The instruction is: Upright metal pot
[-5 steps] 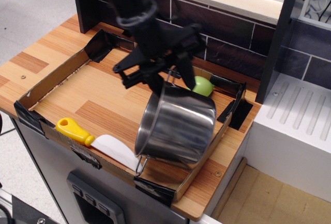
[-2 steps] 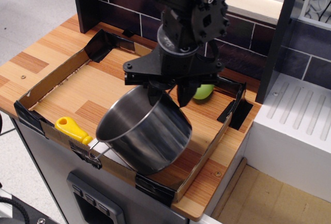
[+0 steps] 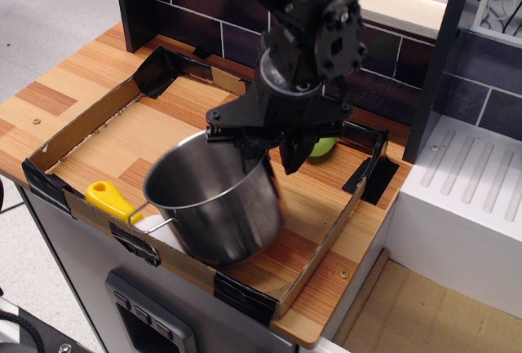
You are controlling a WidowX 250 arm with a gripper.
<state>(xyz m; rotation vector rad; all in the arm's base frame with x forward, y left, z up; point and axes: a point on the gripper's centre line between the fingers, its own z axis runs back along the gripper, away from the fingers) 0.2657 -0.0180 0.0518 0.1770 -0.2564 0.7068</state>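
While I am watching the single overhead view, I am seeing the arm reaching down from the back wall side of the counter, its black wrist housing tipped forward over the middle of the cardboard tray (image 3: 50, 151). The gripper (image 3: 259, 146) is pointing downward, and its dark fingers (image 3: 292, 151) are closing on the far rim of the metal pot (image 3: 214, 205), one inside the rim and one outside as far as I can tell, so I am reading it as clamped on the pot's edge.

The pot is sitting toward the front edge of the counter, inside the tray, mouth facing up and clearly tilted toward the front left corner. One wire loop handle (image 3: 152, 214) is sticking out on its left side, just beside the yellow handle (image 3: 107, 199) of a utensil whose white blade (image 3: 152, 225) is mostly hidden behind the pot. A green ball (image 3: 323, 147) is peeking out behind the gripper, near the back right corner of the tray.

Compared with a second ago, when the pot was lying on its side with its mouth facing the front left and its base toward the right edge, it is now swinging closer to upright. The arm has rotated with it, and the pot is now covering most of the white blade.
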